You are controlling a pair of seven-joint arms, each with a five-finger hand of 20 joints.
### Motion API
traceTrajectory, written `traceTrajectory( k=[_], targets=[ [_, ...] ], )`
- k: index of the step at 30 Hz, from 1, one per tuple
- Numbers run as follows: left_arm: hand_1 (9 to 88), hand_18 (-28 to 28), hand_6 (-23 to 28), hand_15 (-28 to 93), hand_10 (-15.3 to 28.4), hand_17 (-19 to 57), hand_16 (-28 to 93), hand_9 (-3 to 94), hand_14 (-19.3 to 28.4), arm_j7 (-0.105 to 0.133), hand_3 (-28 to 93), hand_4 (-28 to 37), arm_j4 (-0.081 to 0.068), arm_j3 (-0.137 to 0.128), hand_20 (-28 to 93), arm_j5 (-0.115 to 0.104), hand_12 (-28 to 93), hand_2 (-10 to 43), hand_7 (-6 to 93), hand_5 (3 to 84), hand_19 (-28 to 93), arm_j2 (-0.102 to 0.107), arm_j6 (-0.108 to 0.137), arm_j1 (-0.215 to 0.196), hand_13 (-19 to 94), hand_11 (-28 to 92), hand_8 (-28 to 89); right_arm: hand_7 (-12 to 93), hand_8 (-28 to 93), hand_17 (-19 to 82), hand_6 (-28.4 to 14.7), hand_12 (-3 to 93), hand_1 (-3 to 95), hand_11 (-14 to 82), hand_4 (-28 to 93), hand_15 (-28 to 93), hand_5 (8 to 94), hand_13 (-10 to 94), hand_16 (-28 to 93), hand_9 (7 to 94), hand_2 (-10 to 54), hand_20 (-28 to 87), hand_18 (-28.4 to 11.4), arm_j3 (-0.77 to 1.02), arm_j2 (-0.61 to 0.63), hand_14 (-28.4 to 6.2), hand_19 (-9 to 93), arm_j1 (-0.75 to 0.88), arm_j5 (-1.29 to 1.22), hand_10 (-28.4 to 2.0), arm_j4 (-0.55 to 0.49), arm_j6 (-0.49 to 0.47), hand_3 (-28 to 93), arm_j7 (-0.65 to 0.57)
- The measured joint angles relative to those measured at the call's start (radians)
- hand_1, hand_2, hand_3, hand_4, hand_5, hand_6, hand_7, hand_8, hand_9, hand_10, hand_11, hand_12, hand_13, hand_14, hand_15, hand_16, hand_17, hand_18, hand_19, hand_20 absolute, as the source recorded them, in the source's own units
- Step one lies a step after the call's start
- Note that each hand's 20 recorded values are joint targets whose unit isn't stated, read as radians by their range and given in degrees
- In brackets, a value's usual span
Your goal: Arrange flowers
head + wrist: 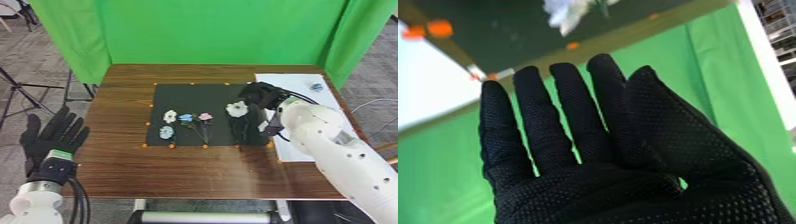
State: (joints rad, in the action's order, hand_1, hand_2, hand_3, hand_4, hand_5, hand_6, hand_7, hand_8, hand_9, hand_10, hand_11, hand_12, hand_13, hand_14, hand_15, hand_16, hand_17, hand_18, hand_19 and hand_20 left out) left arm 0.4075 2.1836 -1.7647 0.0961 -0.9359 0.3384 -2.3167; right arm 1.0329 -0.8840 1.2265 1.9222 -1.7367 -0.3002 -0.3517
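Your empty, straight-fingered right hand (pixel 258 94) is hovering at the far-right corner of the black mat (pixel 191 93), probably lining up a pick; the large white flower (pixel 236 109) is lying mat-right, needing a pinch.

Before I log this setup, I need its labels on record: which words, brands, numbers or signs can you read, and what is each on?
Green-and-white tag at the wrist of the left hand: too small to read.
Small dark marks on the white right arm: too small to tell whether they are text.
No readable text to quote.
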Motion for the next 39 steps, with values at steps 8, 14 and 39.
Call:
traceTrajectory(
  k=[8, 14, 39],
  targets=[
    [26.1, 11.3, 6.4, 31, 13.2, -5.1, -10, 24.7, 12.2, -0.005, 68, -28.3, -0.001, 0.008, 8, 0.003, 8, 12.0, 19.0, 35.1, 27, -0.001, 0.0, 0.003, 11, 23, -12, 16, -12, 11, -6.5, 11.1, 19.7, 11.3, -24, 34, 41.6, 28, 5, 39.5, 11.8, 18, -21.8, -0.009, -0.037, -19.5, 49, -0.048, 0.01, -18.5, 0.048, -0.032, 81, -0.119],
    [26.0, 11.3, 6.4, 31, 13.1, -5.2, -10, 24.7, 12.2, -0.007, 68, -28.3, -0.001, 0.006, 8, 0.004, 8, 12.0, 18.9, 35.1, 27, 0.0, -0.001, 0.002, 11, 23, -11, 16, -11, 11, -7.7, 11.5, 21.5, 11.0, -24, 35, 38.0, 24, 5, 35.1, 6.8, 17, -21.8, -0.011, 0.011, -20.2, 50, -0.072, 0.08, -19.2, 0.115, 0.238, 82, -0.227],
    [26.0, 11.3, 6.3, 31, 13.0, -5.1, -10, 24.6, 12.2, 0.005, 68, -28.3, -0.008, 0.05, 8, 0.006, 8, 12.0, 18.6, 34.9, 27, 0.02, -0.018, 0.027, 12, 23, -11, 20, -14, 10, -6.5, 7.9, 25.1, 11.5, -25, 32, 27.8, 16, -2, 24.0, 6.9, 15, -18.1, -0.208, 0.096, -14.7, 45, -0.471, -0.122, -15.5, 0.649, -0.045, 84, -0.245]
  ],
)
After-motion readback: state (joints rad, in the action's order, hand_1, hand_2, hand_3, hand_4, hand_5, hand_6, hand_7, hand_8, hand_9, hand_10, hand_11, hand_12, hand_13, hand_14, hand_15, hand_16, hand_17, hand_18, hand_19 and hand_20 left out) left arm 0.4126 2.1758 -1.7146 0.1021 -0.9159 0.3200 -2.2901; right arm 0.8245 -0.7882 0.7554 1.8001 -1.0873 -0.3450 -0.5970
